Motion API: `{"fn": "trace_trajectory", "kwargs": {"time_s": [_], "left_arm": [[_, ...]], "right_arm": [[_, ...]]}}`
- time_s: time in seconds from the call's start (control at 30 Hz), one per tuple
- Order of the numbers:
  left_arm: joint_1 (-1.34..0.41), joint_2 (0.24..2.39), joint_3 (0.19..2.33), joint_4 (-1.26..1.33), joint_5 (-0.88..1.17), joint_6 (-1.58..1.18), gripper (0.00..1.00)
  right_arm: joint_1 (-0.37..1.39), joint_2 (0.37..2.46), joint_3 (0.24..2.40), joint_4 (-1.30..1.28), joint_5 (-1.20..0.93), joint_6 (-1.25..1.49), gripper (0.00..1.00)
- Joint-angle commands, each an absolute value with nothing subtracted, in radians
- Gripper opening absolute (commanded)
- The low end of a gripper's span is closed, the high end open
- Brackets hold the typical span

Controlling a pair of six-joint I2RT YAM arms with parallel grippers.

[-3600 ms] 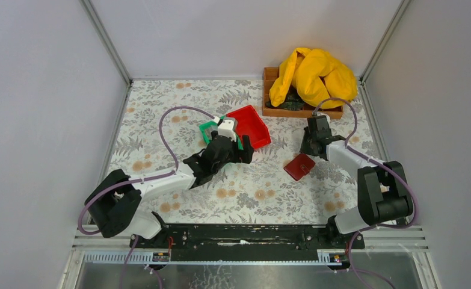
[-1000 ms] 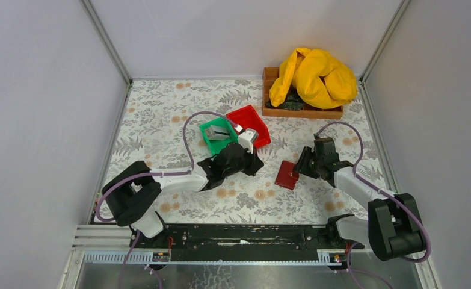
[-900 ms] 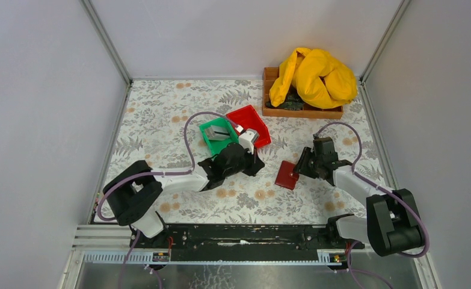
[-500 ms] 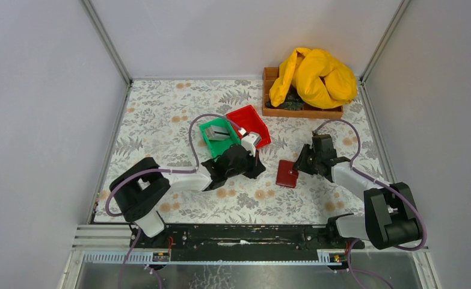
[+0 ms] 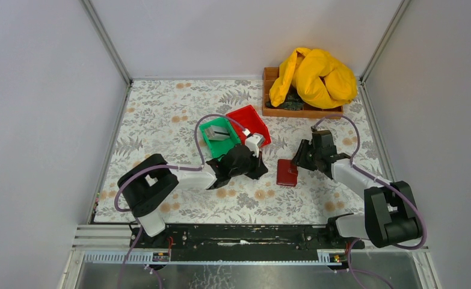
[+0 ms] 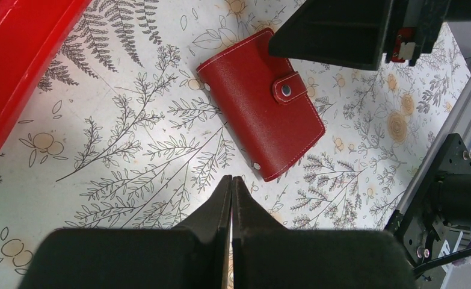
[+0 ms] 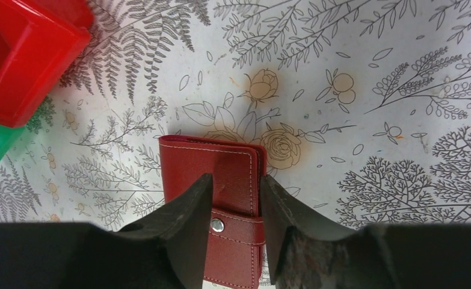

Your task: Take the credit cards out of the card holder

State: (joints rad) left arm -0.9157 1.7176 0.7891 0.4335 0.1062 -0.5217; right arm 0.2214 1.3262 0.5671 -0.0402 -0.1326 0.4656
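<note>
since the card holder [image 6: 261, 102] lies shut on the flowered surface [image 5: 160, 120], a little right of its middle, with the snap strap [image 7: 233, 224] fastened over one edge, none of the credit cards shows at it, and i judge that the emptying has yet to start. closest to the near edge, the left gripper [image 6: 231, 180] hangs low just beside the holder's left edge, apart from it, its fingers pressed together with nothing between them. it looks parked there as a blunt stop, so the holder cannot slide away when the other gripper works on it. from the other side the right gripper [image 7: 234, 177] reaches over the strap end with its fingers partly spread, one to each side of the snap, above the red cover rather than around its edges. whether the tips touch the cover i cannot tell, and it has hold of nothing. that stance seems meant for pinning the cover or catching the strap to pop it. farther back sit a green bin [image 5: 209, 141] with something pale grey in it, too small to name, and a red bin [image 5: 249, 122] touching it. at the far right corner a wooden tray [image 5: 293, 112] carries a yellow cloth [image 5: 314, 78]. no brand or lettering can be read anywhere.
</note>
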Motion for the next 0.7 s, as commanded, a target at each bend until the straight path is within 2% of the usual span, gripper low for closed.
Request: {"fn": "trace_trajectory", "kwargs": {"time_s": [0.0,0.27,0.67], "left_arm": [[-0.923,1.727,0.813,0.495,0.119,-0.522,0.00],[-0.936,1.739,0.815,0.512,0.131,-0.517,0.05],[-0.936,1.728,0.811,0.506,0.113,-0.517,0.09]], "right_arm": [[0.225,1.271,0.598,-0.042,-0.136,0.410,0.45],[0.337,1.260,0.628,-0.089,-0.044,0.370,0.52],[0.476,1.273,0.690,-0.251,0.173,0.367,0.53]]}}
